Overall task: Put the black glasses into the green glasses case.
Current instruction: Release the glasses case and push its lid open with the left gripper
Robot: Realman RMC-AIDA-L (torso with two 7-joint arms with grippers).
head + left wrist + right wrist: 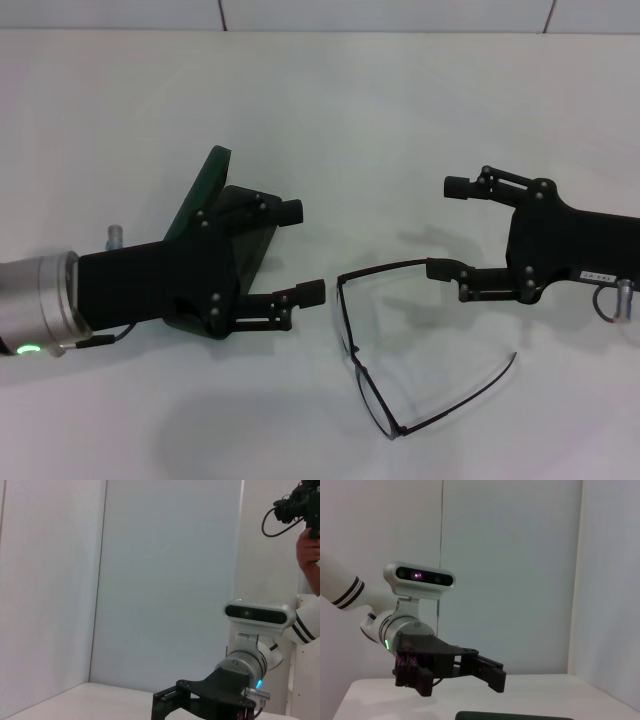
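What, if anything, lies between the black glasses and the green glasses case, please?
The left gripper, fingers spread open, hangs over the green glasses case and hides most of it, sitting between it and the black glasses on the table. Nothing else visible intervenes.

A wide bare stretch of the white table [330,110] was seen between the left gripper [306,250] and the right gripper [448,228]. The way into the green glasses case [212,180] was mostly blocked by the left gripper above it. The black glasses [400,350] were spread out just below the gap, one temple arm reaching up to the right gripper's lower finger.
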